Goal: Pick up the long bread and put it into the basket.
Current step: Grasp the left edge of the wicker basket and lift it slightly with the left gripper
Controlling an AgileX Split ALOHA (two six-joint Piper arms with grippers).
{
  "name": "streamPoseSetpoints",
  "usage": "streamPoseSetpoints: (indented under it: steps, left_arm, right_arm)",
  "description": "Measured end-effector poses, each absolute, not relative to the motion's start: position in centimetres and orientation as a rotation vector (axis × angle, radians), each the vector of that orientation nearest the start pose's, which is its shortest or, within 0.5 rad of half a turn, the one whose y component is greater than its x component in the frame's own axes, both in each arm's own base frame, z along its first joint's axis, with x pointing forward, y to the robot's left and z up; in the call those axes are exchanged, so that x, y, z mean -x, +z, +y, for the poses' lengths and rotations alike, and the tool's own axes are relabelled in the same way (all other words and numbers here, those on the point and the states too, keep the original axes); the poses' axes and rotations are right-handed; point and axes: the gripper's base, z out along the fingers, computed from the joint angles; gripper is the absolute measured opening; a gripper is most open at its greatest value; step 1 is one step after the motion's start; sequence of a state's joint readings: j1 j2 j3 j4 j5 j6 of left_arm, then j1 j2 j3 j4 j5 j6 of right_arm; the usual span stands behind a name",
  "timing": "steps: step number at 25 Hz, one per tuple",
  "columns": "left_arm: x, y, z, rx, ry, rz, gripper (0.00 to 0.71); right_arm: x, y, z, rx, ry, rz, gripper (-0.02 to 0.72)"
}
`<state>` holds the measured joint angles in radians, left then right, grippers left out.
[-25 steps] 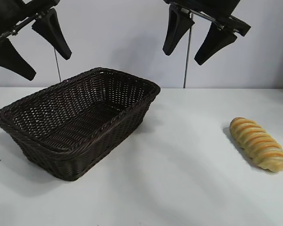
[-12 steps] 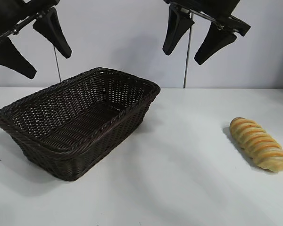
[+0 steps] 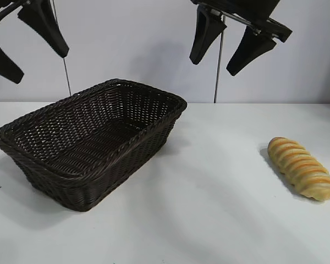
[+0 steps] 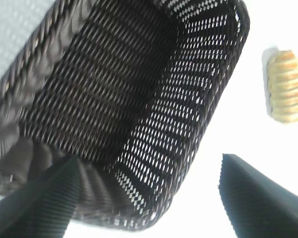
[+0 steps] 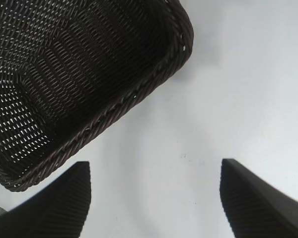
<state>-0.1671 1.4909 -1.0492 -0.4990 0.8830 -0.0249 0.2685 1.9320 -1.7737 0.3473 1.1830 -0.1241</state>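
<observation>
Not even at the pickup step yet. Long bread lying on the surface well right of the basket, untouched. Left claw and right claw both spread, empty, high above the table. Next up: drop the right one over the loaf.

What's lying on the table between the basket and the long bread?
Nothing: only bare white table between the basket and the long bread, shown in the exterior view.

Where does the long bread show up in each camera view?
Exterior view: long bread lies on the table at right, apart from the basket.
Left wrist view: bread at the right edge, beyond the basket.
Right wrist view: not in it.
Shared landmark: the basket.
</observation>
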Motion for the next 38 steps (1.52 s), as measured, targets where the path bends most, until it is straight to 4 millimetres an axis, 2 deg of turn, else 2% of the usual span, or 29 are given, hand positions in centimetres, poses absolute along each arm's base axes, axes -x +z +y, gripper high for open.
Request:
streamPoseSetpoints:
  steps: [8,11,17,24,35,38]
  left_arm:
    - [-28.2,25.5,-7.0,0.678,-0.53,2.775,0.564]
    - [-28.3,25.5,-7.4,0.789,-0.519,2.74,0.564]
    - [-28.0,24.2,-8.8,0.844,-0.435,2.748,0.564]
    - [-26.5,20.9,-8.4,0.971,-0.403,2.748,0.564]
    - [-27.1,20.8,-8.8,1.029,-0.522,2.649,0.564]
    - [-27.3,20.0,-8.9,1.041,-0.509,2.663,0.564]
  right_arm:
    - [-39.4,29.6,13.8,0.436,0.516,2.773,0.527]
    - [-39.4,29.6,13.8,0.436,0.516,2.773,0.527]
    - [-39.4,29.6,13.8,0.436,0.516,2.773,0.527]
    - [-39.4,29.6,13.8,0.436,0.516,2.773,0.527]
    - [-39.4,29.6,13.8,0.435,0.515,2.77,0.527]
    - [-39.4,29.6,13.8,0.435,0.515,2.77,0.527]
